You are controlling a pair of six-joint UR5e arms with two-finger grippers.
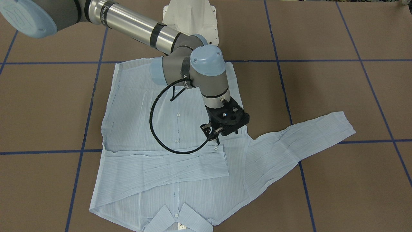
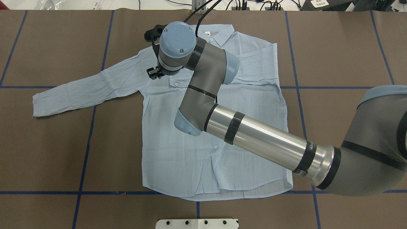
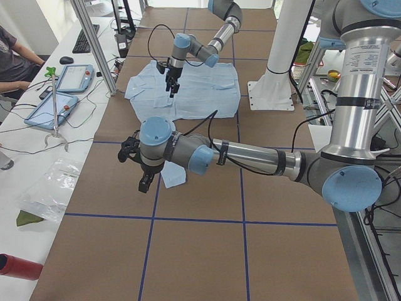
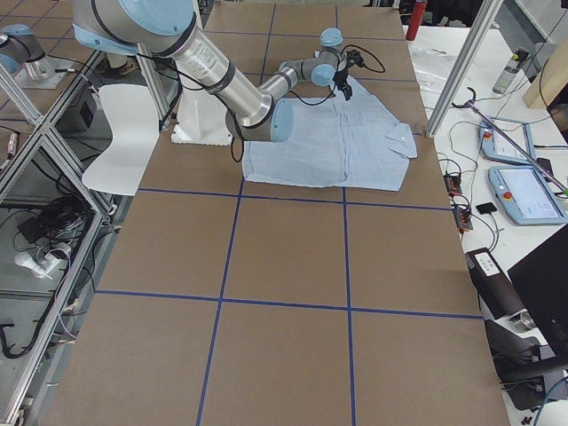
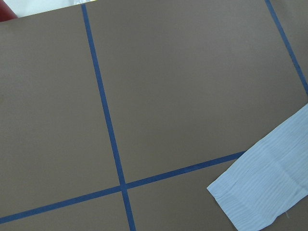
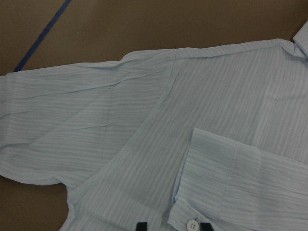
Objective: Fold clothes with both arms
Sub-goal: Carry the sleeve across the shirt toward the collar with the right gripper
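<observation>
The light blue shirt (image 1: 154, 122) (image 2: 178, 152) lies flat, buttons up, collar at the table's far side. One sleeve (image 1: 167, 164) is folded across the chest; the other sleeve (image 1: 302, 138) (image 2: 86, 89) stretches out sideways. My right gripper (image 1: 213, 132) (image 2: 152, 73) hovers just above the folded sleeve's cuff (image 1: 217, 149). In the right wrist view its fingertips (image 6: 142, 225) stand apart on either side of the cuff button, open and holding nothing. My left gripper (image 3: 144, 183) hangs over the table beside the outstretched sleeve's end (image 3: 174, 175) (image 5: 269, 183); it is empty, though I cannot tell whether it is open.
Brown table covering with a grid of blue tape lines (image 2: 86, 140). The white pedestal base (image 1: 190, 19) (image 2: 197, 223) stands at the robot's edge. A side bench holds tablets (image 3: 72, 78), where a person (image 3: 15, 56) sits. Frame posts (image 3: 94, 44) line that edge.
</observation>
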